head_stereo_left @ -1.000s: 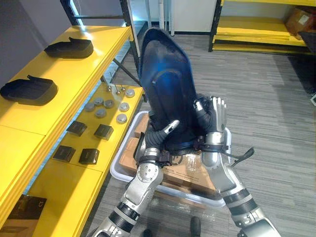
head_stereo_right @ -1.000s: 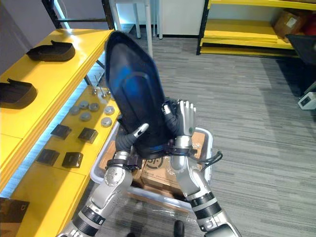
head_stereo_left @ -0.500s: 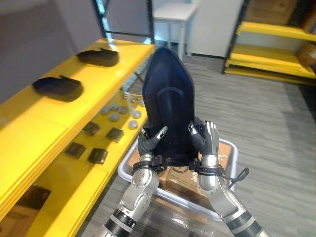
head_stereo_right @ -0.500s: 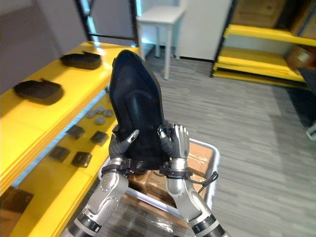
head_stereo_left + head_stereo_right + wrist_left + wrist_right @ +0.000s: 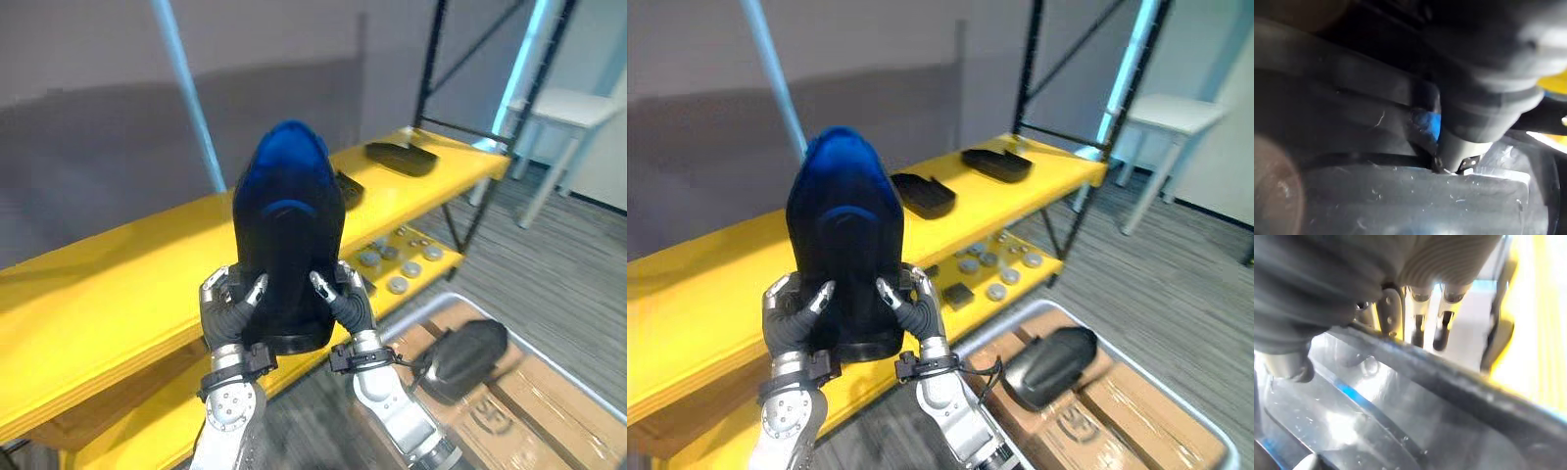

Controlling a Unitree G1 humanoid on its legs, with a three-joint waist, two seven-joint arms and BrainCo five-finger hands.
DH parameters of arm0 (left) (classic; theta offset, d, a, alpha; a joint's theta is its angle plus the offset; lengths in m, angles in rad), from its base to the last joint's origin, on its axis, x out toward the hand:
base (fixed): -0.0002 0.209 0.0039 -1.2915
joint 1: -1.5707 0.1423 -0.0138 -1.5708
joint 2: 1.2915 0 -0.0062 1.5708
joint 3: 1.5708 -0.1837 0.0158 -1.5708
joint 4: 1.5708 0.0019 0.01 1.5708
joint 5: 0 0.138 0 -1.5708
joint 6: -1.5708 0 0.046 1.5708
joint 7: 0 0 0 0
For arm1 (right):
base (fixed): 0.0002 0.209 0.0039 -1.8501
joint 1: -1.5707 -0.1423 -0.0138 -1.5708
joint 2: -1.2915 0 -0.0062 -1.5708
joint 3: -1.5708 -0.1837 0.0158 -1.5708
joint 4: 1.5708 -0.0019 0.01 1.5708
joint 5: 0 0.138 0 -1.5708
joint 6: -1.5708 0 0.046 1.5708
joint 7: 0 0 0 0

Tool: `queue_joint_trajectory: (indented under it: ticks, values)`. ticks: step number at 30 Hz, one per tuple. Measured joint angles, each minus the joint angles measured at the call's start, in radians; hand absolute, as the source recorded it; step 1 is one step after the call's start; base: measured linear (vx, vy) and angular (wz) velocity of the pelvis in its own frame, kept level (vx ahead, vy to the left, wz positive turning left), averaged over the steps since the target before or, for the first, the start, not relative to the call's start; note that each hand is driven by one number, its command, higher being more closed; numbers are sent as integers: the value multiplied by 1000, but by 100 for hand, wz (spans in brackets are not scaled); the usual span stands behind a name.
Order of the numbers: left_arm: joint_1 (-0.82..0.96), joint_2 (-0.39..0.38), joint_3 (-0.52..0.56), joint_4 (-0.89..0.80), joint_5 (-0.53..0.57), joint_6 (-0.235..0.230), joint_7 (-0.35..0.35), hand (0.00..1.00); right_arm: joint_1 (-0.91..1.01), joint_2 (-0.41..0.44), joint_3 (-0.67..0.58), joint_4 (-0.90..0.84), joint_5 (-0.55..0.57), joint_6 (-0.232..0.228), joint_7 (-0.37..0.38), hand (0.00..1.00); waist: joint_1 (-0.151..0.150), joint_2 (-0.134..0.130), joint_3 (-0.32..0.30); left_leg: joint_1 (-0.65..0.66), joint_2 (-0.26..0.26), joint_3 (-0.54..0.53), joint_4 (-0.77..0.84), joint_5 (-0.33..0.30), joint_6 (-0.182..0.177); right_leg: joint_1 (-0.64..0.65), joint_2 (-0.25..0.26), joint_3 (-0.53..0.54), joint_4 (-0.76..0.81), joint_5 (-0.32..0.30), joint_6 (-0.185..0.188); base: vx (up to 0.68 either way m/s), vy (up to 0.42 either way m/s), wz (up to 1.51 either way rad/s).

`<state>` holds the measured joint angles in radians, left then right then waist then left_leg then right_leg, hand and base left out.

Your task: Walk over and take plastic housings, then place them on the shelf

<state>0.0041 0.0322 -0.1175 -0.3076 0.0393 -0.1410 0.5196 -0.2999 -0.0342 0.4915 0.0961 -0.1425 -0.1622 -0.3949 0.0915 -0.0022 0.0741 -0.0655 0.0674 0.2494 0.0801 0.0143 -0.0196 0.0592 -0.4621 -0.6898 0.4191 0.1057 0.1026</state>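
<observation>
The left hand and right hand both clasp the upright housing before the shelf.

At frame centre, upright between left hand and right hand: plastic housing, before the shelf. Further along its top board, toward upper right: second housing, then third housing, apart. Beneath, on the lower board: round discs. At lower right, atop cardboard boxes: fourth housing.
</observation>
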Motion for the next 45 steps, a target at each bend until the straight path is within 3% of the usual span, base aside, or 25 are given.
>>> queue_joint_trajectory:
  ticks: [1,2,3,4,5,6,8,10,12,13,15,17,20,22,25,28,31,37,40,45]
  values:
    - [5,0,19,-3,53,8,6,100,18,8,1,2,38,0,33,0,1,-7,-2,27,-21,-45,-3,-9,14,-25,-42,58,122,54,-72,137,169,96]
    - [6,1,26,-9,77,9,11,100,26,12,0,4,58,-1,46,0,-2,-7,-2,35,-28,-72,-4,-17,22,-40,-47,109,178,79,-101,169,129,129]
    - [2,2,38,-19,121,10,29,100,36,31,-2,11,90,-2,67,0,-6,-4,1,40,-29,-139,-8,-30,39,-93,-14,219,298,-3,-52,159,20,127]
    - [2,0,47,-19,147,11,40,100,40,37,-2,11,123,-2,87,0,-9,-3,3,45,-29,-185,-15,-30,41,-131,36,281,360,-107,-59,159,-27,148]
    - [2,-1,51,-19,167,13,45,100,44,37,-5,11,165,-2,111,0,-16,-3,8,54,-32,-227,-20,-30,41,-149,82,309,376,-174,-68,142,-56,149]
    - [3,-2,51,-17,187,14,45,100,62,38,-14,9,210,-2,144,0,-20,-5,11,65,-36,-271,-24,-29,41,-168,135,331,333,-220,-61,139,-61,154]
    - [-1,-3,51,-4,205,10,45,100,94,41,-25,-2,279,-3,184,0,-34,-5,11,69,-39,-338,-26,-29,41,-210,227,425,185,-251,-61,147,-88,123]
    - [-29,-5,22,44,218,0,45,100,179,46,-79,-57,399,-4,244,0,-64,-14,17,58,-54,-425,-22,-26,35,-235,352,685,-61,-251,-51,165,-195,124]
    - [-63,-10,1,70,220,-1,45,100,228,53,-117,-93,460,-7,269,0,-92,-44,32,52,-85,-472,-9,-38,13,-236,375,805,-166,-238,-47,132,-267,118]
    - [-96,-31,42,102,209,11,71,100,294,66,-178,-155,564,-48,297,0,-115,-65,52,50,-115,-499,14,-69,-29,-239,366,840,-169,-152,-10,135,-305,86]
    - [-98,-52,174,115,163,32,118,100,359,49,-257,-204,680,-98,300,0,-120,-39,49,41,-63,-469,12,-80,-45,-231,408,835,-227,-140,-26,165,-213,-3]
    - [-111,-38,273,121,146,56,166,100,413,25,-321,-244,779,-145,300,0,-122,-34,43,30,-10,-444,-5,-85,-54,-205,452,837,-334,-65,-57,195,-99,-41]
    - [-135,-51,283,135,119,84,193,100,480,16,-298,-288,854,-164,312,0,-131,-33,43,25,20,-447,-31,-74,-73,-195,471,791,-362,-53,-66,171,-101,13]
    - [-185,-62,250,159,97,86,208,100,494,10,-262,-313,857,-163,315,0,-139,-32,44,1,23,-404,-28,-53,-91,-191,457,736,-362,-56,-70,86,-39,69]
    - [-249,-65,250,169,57,81,243,100,485,14,-221,-393,834,-164,312,0,-157,-27,47,-28,15,-187,-34,-16,-54,-193,429,694,-362,-66,-71,17,37,55]
    - [-250,-56,293,170,-41,72,266,100,462,12,-220,-450,683,-164,265,0,-162,-26,46,-27,-4,-170,-73,1,-37,-212,414,706,-362,-81,-69,-9,55,-6]
    - [-258,-39,309,175,-129,64,269,100,466,11,-222,-473,632,-163,234,0,-176,-26,44,-28,-5,-134,-114,16,-24,-236,411,710,-361,-80,-69,-25,43,-7]
    - [-461,86,331,349,-278,56,238,100,554,-14,-231,-476,562,-132,264,0,-199,-26,42,-21,-7,-64,-147,30,-28,-269,417,768,-371,-59,-64,36,39,-30]
    - [-579,165,328,467,-340,66,204,100,613,-38,-255,-469,556,-113,295,0,-238,-25,42,-30,-8,-55,-153,31,-28,-282,417,783,-380,-51,-60,34,26,-14]
    - [-718,254,299,675,-413,84,173,100,634,-68,-251,-430,517,-106,311,0,-248,-20,51,-54,-8,-35,-149,35,-26,-309,420,806,-396,-30,-62,3,17,-15]
